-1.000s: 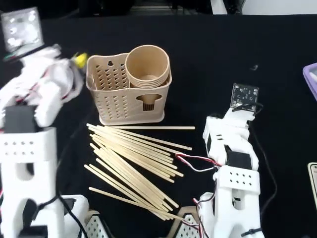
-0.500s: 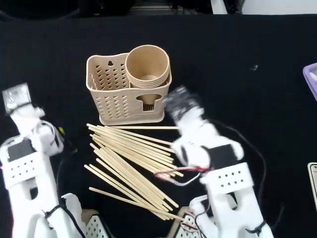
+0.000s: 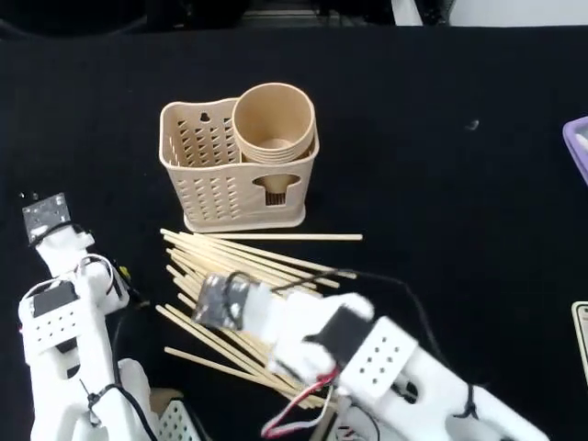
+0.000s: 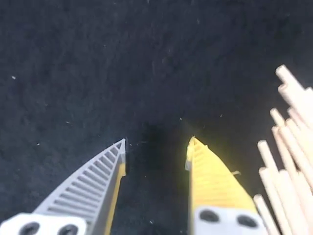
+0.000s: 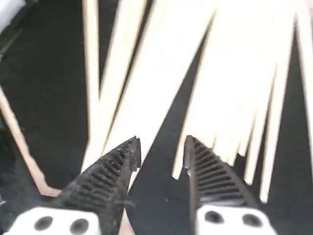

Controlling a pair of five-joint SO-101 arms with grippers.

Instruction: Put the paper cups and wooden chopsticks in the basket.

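- A black cloth (image 3: pixel 441 202) covers the table; a purple object (image 3: pixel 579 147) sits at its right edge, well apart from everything else.
- The right arm (image 3: pixel 367 354) lies across the near part of the wooden chopsticks (image 3: pixel 243 262) and covers the middle of the pile from above; the left arm (image 3: pixel 60 312) stands at the left, near the pile's ends and well apart from the basket (image 3: pixel 216 197).
- From above, each arm's own body hides its fingers; the right wrist view gives the right gripper (image 5: pixel 161 147) with dark ribbed jaws a little parted, holding nothing, tips just over the chopsticks.
- The left wrist view gives the left gripper (image 4: pixel 156 147), one jaw grey and one yellow, parted and holding nothing over bare cloth; cut chopstick ends lie just beside the yellow jaw.
- The basket is beige with perforated walls and two compartments; it stands upright behind the pile.
- The paper cups (image 3: pixel 274 115) are brown and nested in one stack, upright in the basket's right-hand compartment as seen from above, their rim above the basket's.
- The chopsticks are pale and thin, lying loose on the cloth in front of the basket; one lies along the basket's front, the rest slant in a fan.
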